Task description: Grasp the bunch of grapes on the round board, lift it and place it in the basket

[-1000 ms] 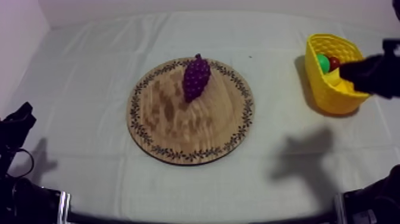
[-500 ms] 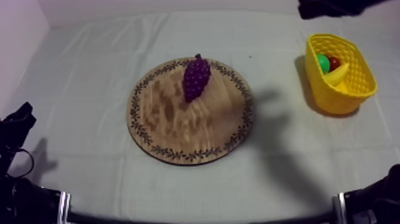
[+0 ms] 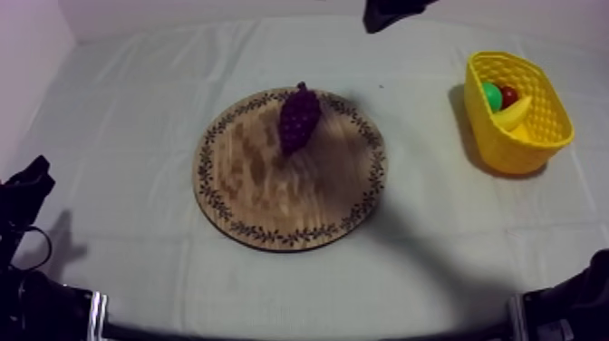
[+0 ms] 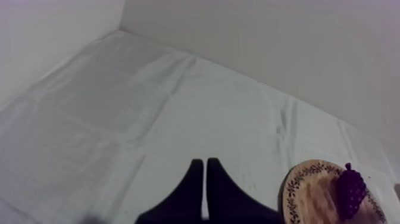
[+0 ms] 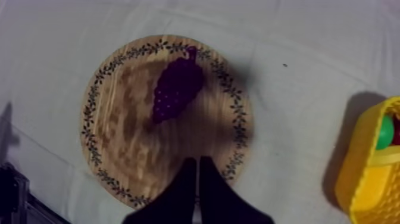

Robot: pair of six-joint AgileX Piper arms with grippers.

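The purple bunch of grapes (image 3: 298, 119) lies on the back part of the round wooden board (image 3: 272, 195) at mid-table. The yellow basket (image 3: 546, 102) stands at the far right. My right arm (image 3: 391, 12) hangs high behind the board. From its wrist view, the right gripper (image 5: 197, 161) is shut on nothing, above the board (image 5: 122, 134), with the grapes (image 5: 175, 88) a little ahead. My left gripper (image 4: 205, 163) is shut and empty, low at the left (image 3: 27, 186). Board (image 4: 309, 192) and grapes (image 4: 350, 192) lie well off to its side.
Inside the basket (image 5: 363, 179) lie a banana (image 3: 513, 113), a green fruit (image 3: 491, 93) and a small red fruit (image 3: 509, 94). The right arm's shadow falls across the board's right half. Bare cloth surrounds the board.
My right arm has moved from over the basket to the back and then leftward, above and behind the board. Its shadow slid onto the board. Grapes and left arm have not moved.
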